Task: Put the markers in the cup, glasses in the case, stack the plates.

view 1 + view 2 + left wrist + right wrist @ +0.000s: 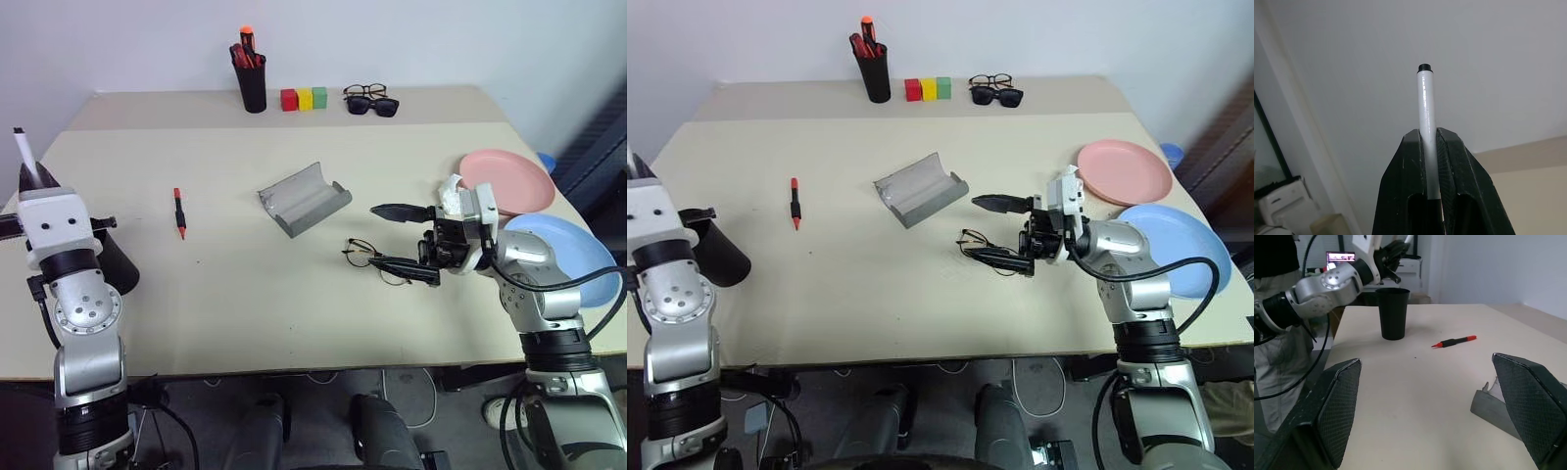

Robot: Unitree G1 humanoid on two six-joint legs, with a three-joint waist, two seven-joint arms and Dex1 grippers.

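Note:
My left gripper (34, 178) is shut on the white marker (24, 149), which sticks up above the table's left edge; the wrist view shows its fingers (1400, 161) clamped on the white barrel (1425, 107). The black cup (116, 260) stands just behind that arm. The red marker (179, 211) lies on the table, to the left of the open grey case (306, 199). My right gripper (394, 239) is open and points left, its lower finger well above the table, overlapping the wire-rimmed glasses (370, 255) only in the view. The pink plate (507, 180) and blue plate (568, 257) lie side by side at the right.
At the back stand a black pen pot with red-orange pens (252, 80), three coloured blocks (304, 98) and two dark pairs of glasses (370, 100). A person (1273, 254) stands beyond the table's left end.

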